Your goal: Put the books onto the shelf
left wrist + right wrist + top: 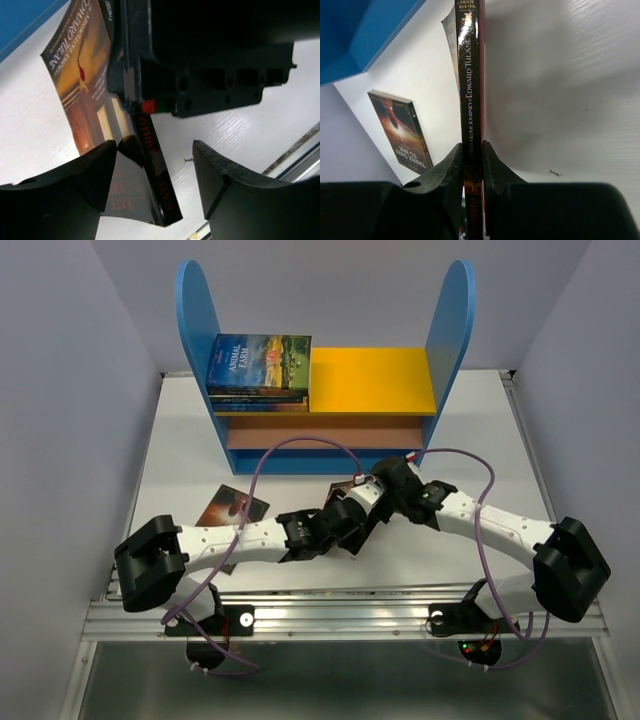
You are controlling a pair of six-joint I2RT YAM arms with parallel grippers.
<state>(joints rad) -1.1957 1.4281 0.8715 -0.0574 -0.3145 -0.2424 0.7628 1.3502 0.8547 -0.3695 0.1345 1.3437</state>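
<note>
book stack [258,368] fills yellow board's [375,380] left; right half free

top: overhead, rear, facing shelf [197,320] | wrists: close-up, both on same book [471,100] [85,85]

I saw glossy laminated paper on the paperback [470,90], matt black plastic on the right gripper [471,150], faint grain in the matt white table [570,75], smooth painted boards on the shelf [197,320], bare metal along the front rail [340,618]
</note>
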